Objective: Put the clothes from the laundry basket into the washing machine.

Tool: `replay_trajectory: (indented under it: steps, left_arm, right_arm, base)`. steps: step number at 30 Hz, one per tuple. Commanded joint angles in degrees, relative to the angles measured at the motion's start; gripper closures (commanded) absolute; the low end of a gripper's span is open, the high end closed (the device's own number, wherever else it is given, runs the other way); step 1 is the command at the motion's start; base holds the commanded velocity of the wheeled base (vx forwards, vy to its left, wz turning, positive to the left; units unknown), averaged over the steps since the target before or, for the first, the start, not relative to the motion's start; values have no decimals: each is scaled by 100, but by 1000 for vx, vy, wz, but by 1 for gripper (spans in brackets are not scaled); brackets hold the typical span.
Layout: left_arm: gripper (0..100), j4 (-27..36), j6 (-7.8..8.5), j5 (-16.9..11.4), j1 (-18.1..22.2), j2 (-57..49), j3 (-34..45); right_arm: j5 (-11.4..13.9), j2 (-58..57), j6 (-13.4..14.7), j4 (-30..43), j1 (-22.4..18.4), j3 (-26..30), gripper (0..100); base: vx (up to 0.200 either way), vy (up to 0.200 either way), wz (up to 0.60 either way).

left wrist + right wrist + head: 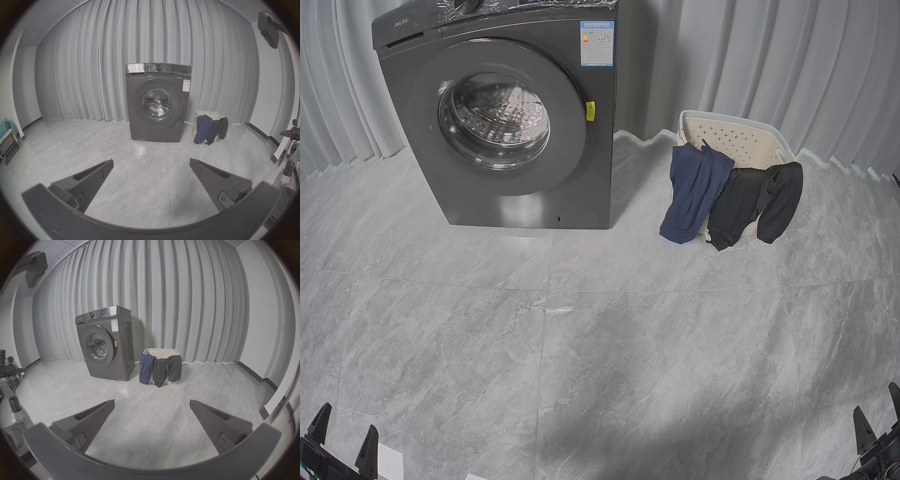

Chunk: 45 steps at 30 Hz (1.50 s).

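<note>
Blue and black clothes (700, 187) drape over the laundry basket (737, 139) at two o'clock, with the washing machine (506, 125) at eleven. The left tool (150, 165) and right tool (151, 405) gape wide, empty.

Washing machine (506, 119): one, dark grey, front-loading.
Round door (494, 119): one.
Dial (158, 67): one, on the control panel.
Stickers on the machine's front: two, a blue-and-white label (597, 44) and a small yellow tag (590, 111).
Laundry basket (737, 134): one, cream.
Navy garment (694, 190): one, hung over the basket's rim.
Black cloth (737, 206): two hanging lengths on the same rim; I cannot tell whether they are one garment or two.
Jaws: two sets, one at each lower corner of the head view.
Fingers (90, 178): two per set, four in all.
</note>
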Motion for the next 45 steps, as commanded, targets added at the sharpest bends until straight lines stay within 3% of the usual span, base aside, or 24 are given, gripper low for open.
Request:
replay_trajectory:
  steps: [1, 6, 21, 35, 45]
  left_arm:
    - [0, 0, -1, 2, -2, -92, 101]
    - [0, 9, -1, 2, -2, -84, 101]
    - [0, 0, -28, 2, -2, -84, 101]
    - [0, 0, -45, 11, 7, -84, 92]
    - [0, 0, -45, 11, 7, -84, 92]
  right_arm:
    - [7, -84, -4, -3, -2, 101, 0]
    - [7, -84, -4, -3, -2, 101, 0]
    - [7, -84, -4, -3, -2, 101, 0]
    - [-11, -84, 14, -3, -11, 101, 0]
    - [-11, -84, 14, -3, -11, 101, 0]
  base:
    - [0, 0, 0]
    - [0, 0, 0]
    - [200, 0, 0]
    - [0, 0, -129]
    - [200, 0, 0]
